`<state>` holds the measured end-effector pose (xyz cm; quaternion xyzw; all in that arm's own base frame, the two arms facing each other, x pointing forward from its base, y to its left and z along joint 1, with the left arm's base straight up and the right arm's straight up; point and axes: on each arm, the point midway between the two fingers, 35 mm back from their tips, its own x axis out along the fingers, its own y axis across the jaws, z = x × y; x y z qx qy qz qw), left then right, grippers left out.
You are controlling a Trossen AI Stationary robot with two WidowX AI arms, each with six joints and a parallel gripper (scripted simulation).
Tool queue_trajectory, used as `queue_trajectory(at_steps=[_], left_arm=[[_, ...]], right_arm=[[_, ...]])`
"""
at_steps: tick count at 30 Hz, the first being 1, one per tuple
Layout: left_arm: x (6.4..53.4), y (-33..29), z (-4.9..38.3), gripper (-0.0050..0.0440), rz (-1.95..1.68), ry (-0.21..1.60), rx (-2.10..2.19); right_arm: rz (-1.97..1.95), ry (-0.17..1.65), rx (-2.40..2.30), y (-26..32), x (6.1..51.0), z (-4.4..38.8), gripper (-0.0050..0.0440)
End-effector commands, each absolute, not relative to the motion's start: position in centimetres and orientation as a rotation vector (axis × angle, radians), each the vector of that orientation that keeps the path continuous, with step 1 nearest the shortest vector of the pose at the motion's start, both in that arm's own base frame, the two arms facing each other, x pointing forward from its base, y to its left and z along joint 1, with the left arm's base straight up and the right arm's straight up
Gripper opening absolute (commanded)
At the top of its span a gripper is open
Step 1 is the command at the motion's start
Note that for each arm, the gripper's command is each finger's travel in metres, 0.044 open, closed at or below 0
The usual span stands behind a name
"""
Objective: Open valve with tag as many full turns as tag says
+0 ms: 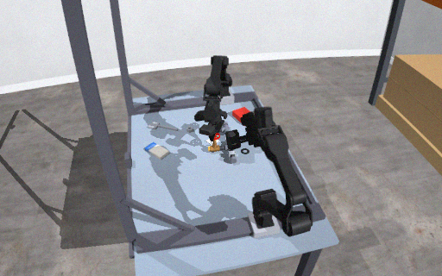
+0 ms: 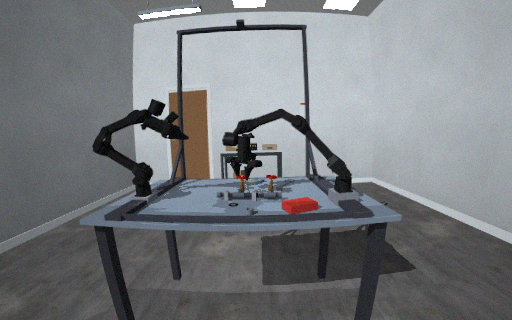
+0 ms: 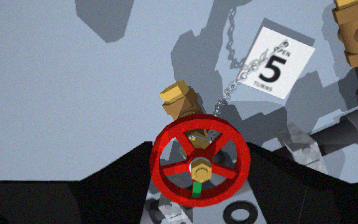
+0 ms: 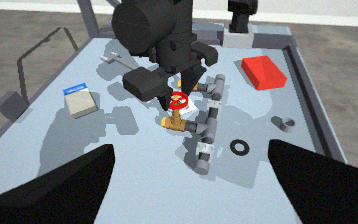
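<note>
The tagged valve's red handwheel (image 3: 200, 119) (image 4: 179, 107) (image 2: 241, 177) has a green mark near its lower rim in the left wrist view. A chain runs from this valve to a white tag (image 3: 256, 82) reading "OPEN 5 TURNS". My left gripper (image 3: 197, 149) is shut on the handwheel from above, a fingertip at each side of the rim. A second valve shows its red wheel (image 2: 271, 177) in the exterior view and its brass body (image 3: 357, 35) in the left wrist view. My right gripper (image 4: 191, 149) (image 2: 187, 136) is open and empty, high off the table.
A grey pipe (image 4: 208, 129) carries both valves. Around it lie a red block (image 4: 263, 73) (image 2: 299, 205), a black ring (image 4: 233, 143), a small grey fitting (image 4: 286, 124), a beige and blue box (image 4: 80, 103) and a grey wrench (image 1: 166, 127). The left arm hangs over the valves.
</note>
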<state>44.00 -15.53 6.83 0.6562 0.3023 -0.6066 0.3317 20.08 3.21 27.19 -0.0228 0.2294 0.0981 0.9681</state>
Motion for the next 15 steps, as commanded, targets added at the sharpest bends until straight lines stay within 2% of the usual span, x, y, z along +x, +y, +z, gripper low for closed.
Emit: queue_trajectory(at_steps=[1, 15], left_arm=[[44.30, -15.44, 9.16, 0.0213, -1.467, 0.816, 1.644], [44.21, -15.38, 9.04, 0.0213, -1.191, 1.051, 1.317]], right_arm=[[0.204, 0.446, -0.048, 3.27, 20.03, 27.14, 0.0400], [0.202, 0.440, -0.047, 3.26, 20.00, 26.99, 0.0400]])
